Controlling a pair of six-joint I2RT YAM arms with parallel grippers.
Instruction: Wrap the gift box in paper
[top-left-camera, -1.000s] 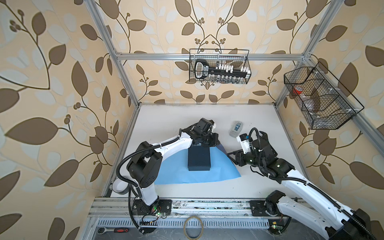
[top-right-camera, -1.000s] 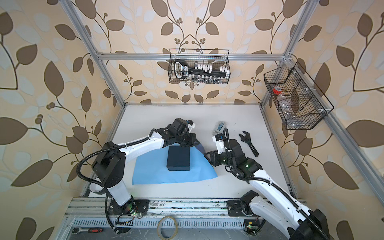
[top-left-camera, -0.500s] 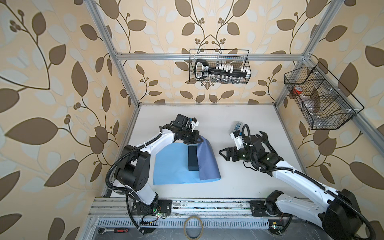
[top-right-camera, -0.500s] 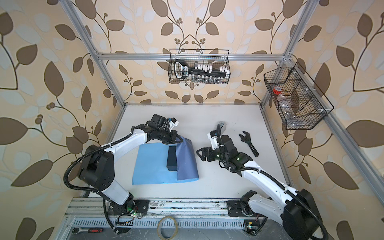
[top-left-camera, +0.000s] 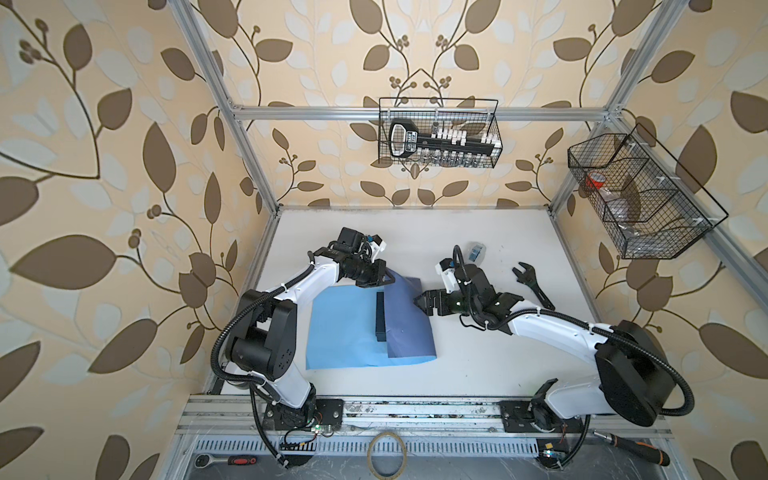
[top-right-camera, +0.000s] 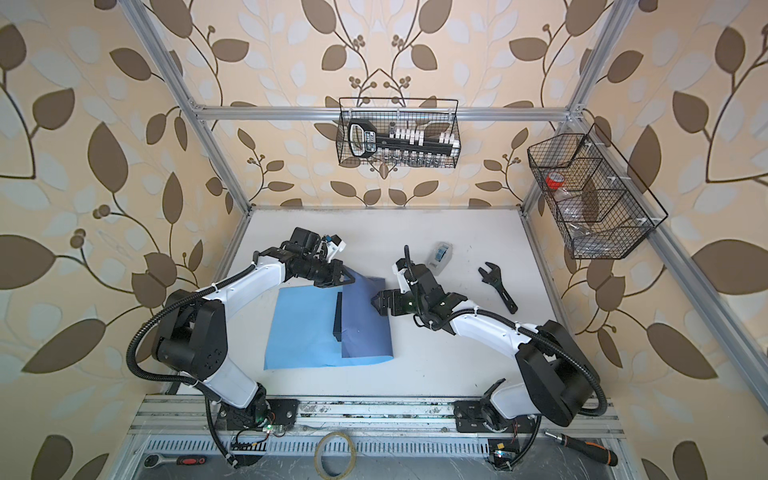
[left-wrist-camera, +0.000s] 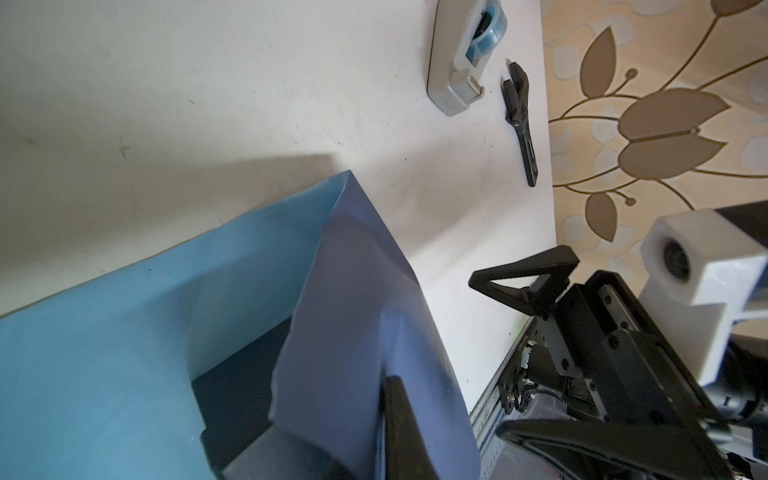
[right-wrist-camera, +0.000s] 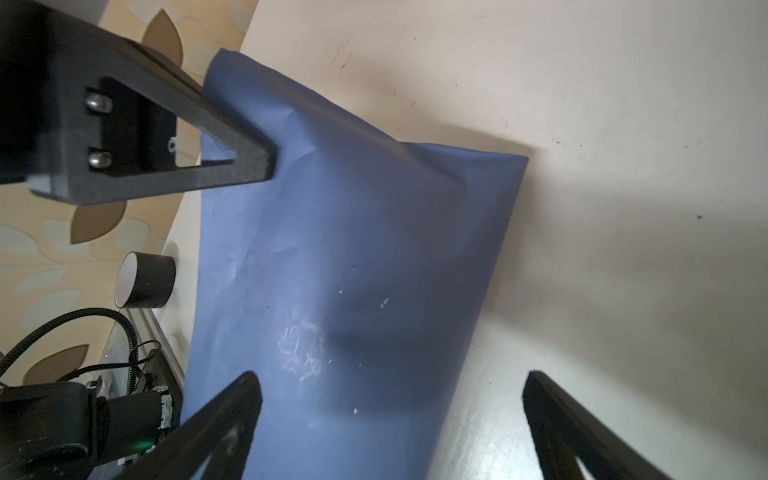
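Note:
The paper lies light-blue side up on the table. Its right part is folded over the gift box, slate-blue side up. Only a dark strip of the box shows, with one corner under the flap. My left gripper is shut on the flap's far corner. My right gripper stands open at the covered box's right side, one finger over the flap and the other over bare table.
A clear tape dispenser and a black wrench lie on the table behind the right arm. Wire baskets hang on the back and right walls. A tape roll sits near the front rail.
The paper's right part has been folded left over the box, hiding most of it. The right gripper has opened wide and moved left up to the fold.

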